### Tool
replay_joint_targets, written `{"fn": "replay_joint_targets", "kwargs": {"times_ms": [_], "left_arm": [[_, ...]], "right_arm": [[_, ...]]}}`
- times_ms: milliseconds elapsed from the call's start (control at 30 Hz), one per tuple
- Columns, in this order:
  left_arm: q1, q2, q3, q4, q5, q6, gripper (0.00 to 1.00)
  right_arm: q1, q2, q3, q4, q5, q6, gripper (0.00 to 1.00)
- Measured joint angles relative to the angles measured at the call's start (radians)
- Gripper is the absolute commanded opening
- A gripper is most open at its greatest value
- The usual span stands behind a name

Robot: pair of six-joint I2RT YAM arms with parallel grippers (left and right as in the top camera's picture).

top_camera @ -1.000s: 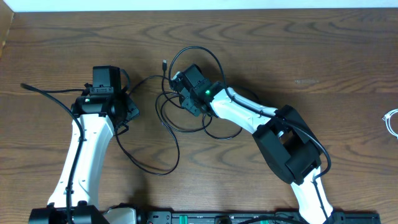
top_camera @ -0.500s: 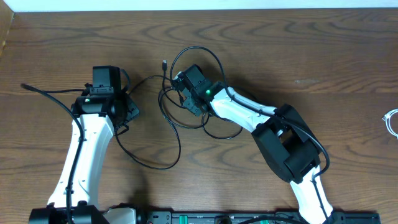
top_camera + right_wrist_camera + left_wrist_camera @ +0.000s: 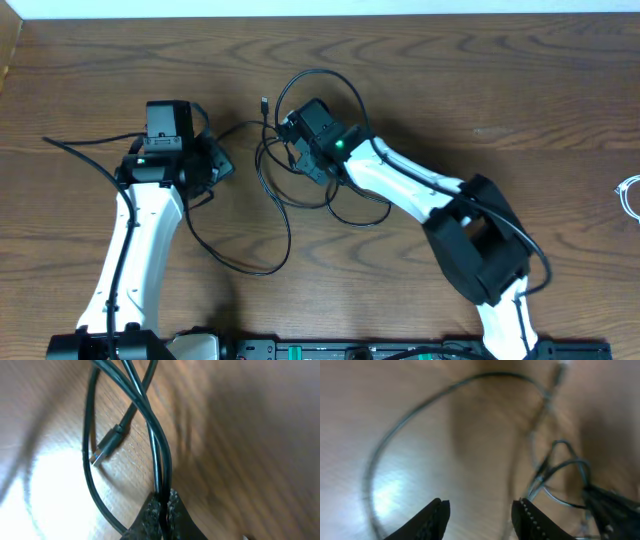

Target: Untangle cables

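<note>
The black cable (image 3: 283, 236) lies in tangled loops across the middle of the table, with one small plug (image 3: 263, 101) near the top. My right gripper (image 3: 297, 152) sits in the tangle. In the right wrist view it (image 3: 164, 497) is shut on two strands of the black cable (image 3: 156, 440), and another plug (image 3: 102, 451) lies on the wood beside them. My left gripper (image 3: 217, 165) is left of the tangle. In its wrist view it (image 3: 480, 510) stands open with only bare wood between the fingers; the blurred cable (image 3: 420, 407) curves ahead. The white cable (image 3: 630, 196) lies at the far right edge.
The thick black robot cable (image 3: 85, 148) runs left from the left arm. The table's front edge carries a black rail (image 3: 350, 350). Both arm bases stand at the near side.
The right gripper's jaws have closed on the black cable, and its arm has shifted slightly up and right, pulling the loops. The left gripper has edged up.
</note>
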Motion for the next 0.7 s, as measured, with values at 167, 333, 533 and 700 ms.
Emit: {"fn": "replay_joint_targets", "kwargs": {"times_ms": [167, 333, 533, 700], "left_arm": [[-0.050, 0.000, 0.000, 0.065, 0.119, 0.023, 0.45], [-0.106, 0.002, 0.000, 0.079, 0.164, 0.047, 0.43], [-0.134, 0.029, 0.000, 0.081, 0.158, 0.055, 0.43], [-0.134, 0.053, 0.000, 0.085, 0.136, 0.075, 0.43]], "right_arm": [[0.000, -0.061, 0.000, -0.017, -0.025, 0.000, 0.01], [0.000, -0.079, 0.000, -0.037, -0.042, 0.000, 0.01], [0.000, -0.083, 0.000, -0.065, -0.044, 0.000, 0.01], [0.000, -0.087, 0.000, -0.089, -0.047, 0.000, 0.01]]}}
